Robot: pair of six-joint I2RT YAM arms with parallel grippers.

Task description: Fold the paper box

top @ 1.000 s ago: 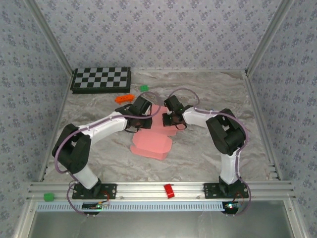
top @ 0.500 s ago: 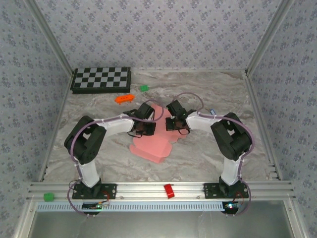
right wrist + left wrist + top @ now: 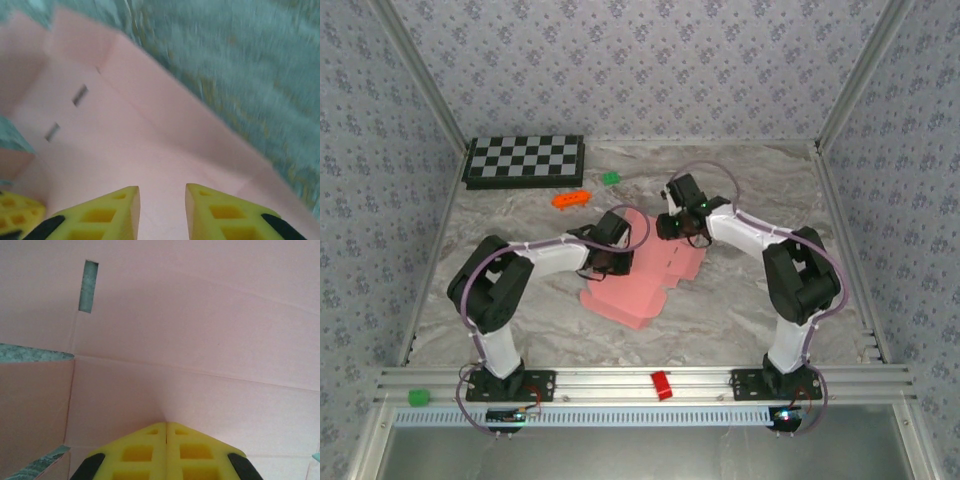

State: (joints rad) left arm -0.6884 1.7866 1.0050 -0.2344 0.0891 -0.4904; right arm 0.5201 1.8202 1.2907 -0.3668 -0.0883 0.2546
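Roughly at the middle of the grey marbled table [image 3: 750, 290] lies the paper box [image 3: 645, 285], an unfolded sheet of thin matte pink card with a stepped outline of flaps and tabs. From above, its long axis runs from about 7 o'clock to 1 o'clock. The 7 o'clock end looks doubled into a thicker slab, and most of the rest lies flat.

The left gripper [image 3: 610, 262] sits over the sheet's 10 o'clock side. In its wrist view the yellow, grid-moulded fingers are pressed together, with nothing visible between them. They are low over smooth card scored with straight creases and cut by a narrow rectangular slot [image 3: 88, 286].

The right gripper [image 3: 678, 228] is at the sheet's 1 o'clock edge with its fingers spread and holding nothing. Its wrist view is blurred but shows a raised flap along the card's edge and two small slits.

At the table's 11 o'clock corner rests a checkerboard [image 3: 525, 160]. An orange piece [image 3: 570, 199] and a green piece [image 3: 611, 178] lie between it and the box. A red block [image 3: 662, 384] sits on the near rail at 6 o'clock.
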